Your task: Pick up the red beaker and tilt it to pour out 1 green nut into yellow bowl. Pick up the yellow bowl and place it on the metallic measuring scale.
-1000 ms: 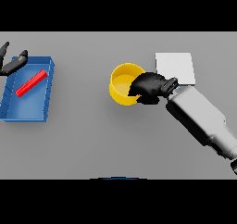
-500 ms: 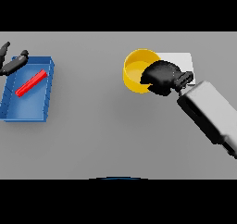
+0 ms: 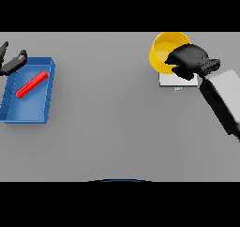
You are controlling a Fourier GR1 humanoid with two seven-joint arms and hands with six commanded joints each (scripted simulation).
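The yellow bowl point(image 3: 165, 50) is at the upper right, held by its right rim in my right hand point(image 3: 189, 61), whose dark fingers are curled over the rim. The bowl hangs over the far left part of the metallic scale point(image 3: 174, 81), a pale square slab mostly hidden under the bowl and hand. I cannot tell whether the bowl touches the scale. A red beaker point(image 3: 31, 84) lies on its side in a blue tray point(image 3: 47, 102) at the left. My left hand point(image 3: 12, 64) rests at the far left edge beside the tray, fingers relaxed. No green nut is visible.
The blue tray sits near the table's left edge. Grey tabletop stretches between the tray and the scale. My right forearm point(image 3: 224, 99) slants in from the right edge.
My right hand has carried the yellow bowl up and to the right, from beside the scale to over it. The left hand and red beaker have not moved.
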